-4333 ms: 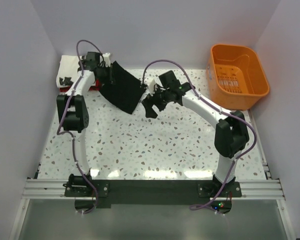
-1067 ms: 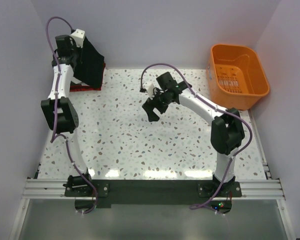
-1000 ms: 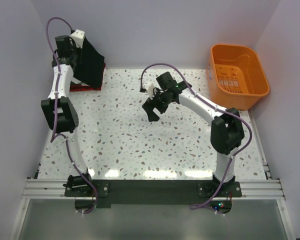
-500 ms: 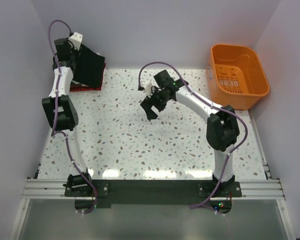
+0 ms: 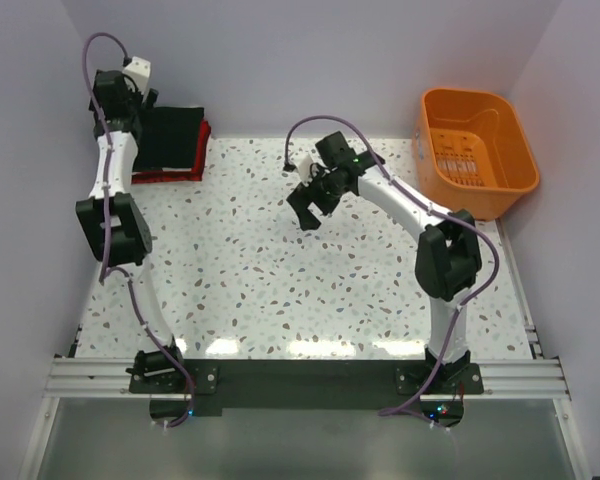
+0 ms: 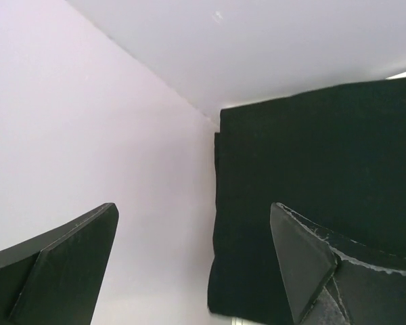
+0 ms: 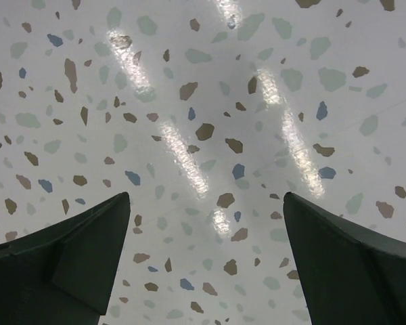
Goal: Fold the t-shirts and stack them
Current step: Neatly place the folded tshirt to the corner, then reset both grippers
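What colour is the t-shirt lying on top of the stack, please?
The t-shirt is plain black, clearest in the top external view.

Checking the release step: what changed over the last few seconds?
The left gripper carried the black t-shirt to the far-left corner, laid it over the red t-shirt, and opened, letting go. The right gripper stayed open above mid-table; orange basket unmoved.

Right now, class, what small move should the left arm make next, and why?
Probably lift the left gripper up and away: its jaws stand open and empty, and the folded black t-shirt lies flat atop the red t-shirt, so that placement looks done.
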Tool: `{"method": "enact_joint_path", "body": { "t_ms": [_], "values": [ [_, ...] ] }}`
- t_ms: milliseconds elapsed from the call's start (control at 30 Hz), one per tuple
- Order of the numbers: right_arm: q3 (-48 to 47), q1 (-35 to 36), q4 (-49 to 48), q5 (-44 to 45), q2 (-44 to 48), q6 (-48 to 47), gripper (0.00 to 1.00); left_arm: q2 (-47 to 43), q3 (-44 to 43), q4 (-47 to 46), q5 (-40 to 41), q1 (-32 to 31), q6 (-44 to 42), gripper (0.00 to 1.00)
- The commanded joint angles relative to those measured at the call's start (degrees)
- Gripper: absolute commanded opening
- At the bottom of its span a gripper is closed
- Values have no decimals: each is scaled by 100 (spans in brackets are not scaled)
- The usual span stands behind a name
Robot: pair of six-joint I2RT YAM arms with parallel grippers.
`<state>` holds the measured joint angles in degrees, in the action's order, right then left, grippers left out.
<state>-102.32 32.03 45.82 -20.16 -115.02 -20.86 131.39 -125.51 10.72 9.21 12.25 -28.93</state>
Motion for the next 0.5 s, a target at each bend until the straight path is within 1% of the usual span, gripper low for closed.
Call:
{"method": "enact_joint_path", "body": {
  "t_ms": [0,100,133,167,200,233,267,300,333,367,400,433,467],
  "values": [
    [-253,-372,6,232,419,161,99,-992,-26,500,-226,49,264,100],
    [-236,-715,14,311,708,310,99,-1282,-114,1246,-735,32,475,100],
    [-218,-812,32,372,901,363,99,-1457,-114,1431,-1076,32,545,100],
    [-192,-1021,23,381,998,372,99,-1546,-105,1772,-1219,-12,624,100],
    [-139,-1128,23,425,1112,381,99,-1642,-79,1932,-1351,-47,695,100],
    [-113,-1242,23,539,1209,416,99,-1835,35,2090,-1665,-91,791,100],
    [-104,-1469,58,548,1410,442,99,-1941,105,2379,-1747,-239,827,100],
    [-104,-1602,84,549,1508,486,99,-2055,245,2443,-1765,-345,845,100],
    [-95,-1717,119,540,1596,539,99,-2335,638,2487,-1774,-590,845,100],
    [-77,-1970,181,531,1806,557,99,-2477,842,2574,-1800,-740,801,100],
    [27,-2086,199,522,1912,557,99,-2600,1036,2601,-1748,-916,766,100],
    [124,-2191,199,522,2053,557,99,-2827,1429,2602,-1504,-1178,844,100],
    [247,-2401,155,522,2176,557,99,-2917,1590,2689,-1467,-1381,880,100]
  ]
}}
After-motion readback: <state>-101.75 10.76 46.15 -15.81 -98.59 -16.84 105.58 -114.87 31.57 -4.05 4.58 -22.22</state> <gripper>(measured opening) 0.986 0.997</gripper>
